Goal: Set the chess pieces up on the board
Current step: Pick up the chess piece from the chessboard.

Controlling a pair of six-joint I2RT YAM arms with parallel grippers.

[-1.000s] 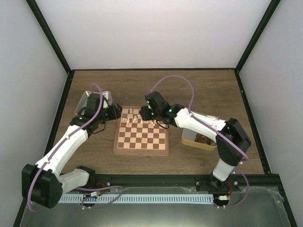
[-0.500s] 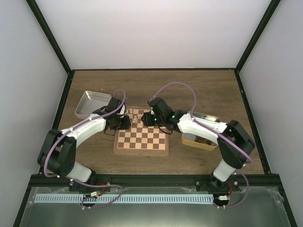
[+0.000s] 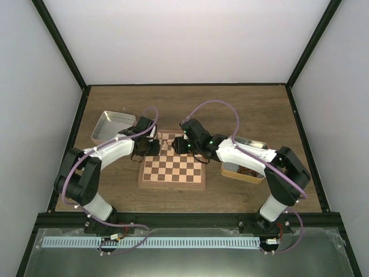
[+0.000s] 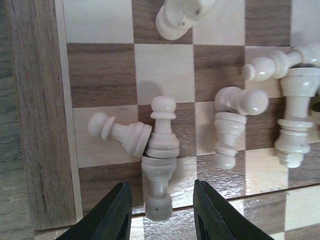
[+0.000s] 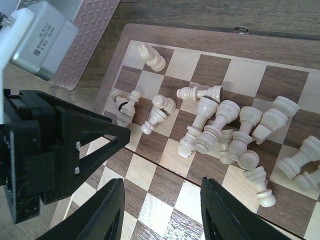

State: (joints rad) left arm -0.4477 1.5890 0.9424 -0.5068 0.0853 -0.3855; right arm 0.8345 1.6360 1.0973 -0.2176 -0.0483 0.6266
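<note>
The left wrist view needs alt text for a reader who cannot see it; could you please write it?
Pale chess pieces lie jumbled, most on their sides, on the brown-and-cream board near its tan border. At the bottom edge, the left end effector is open, its black fingers straddling one fallen piece.

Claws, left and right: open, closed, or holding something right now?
Left claw: open, holding nothing.
Right claw: open, holding nothing.
</note>
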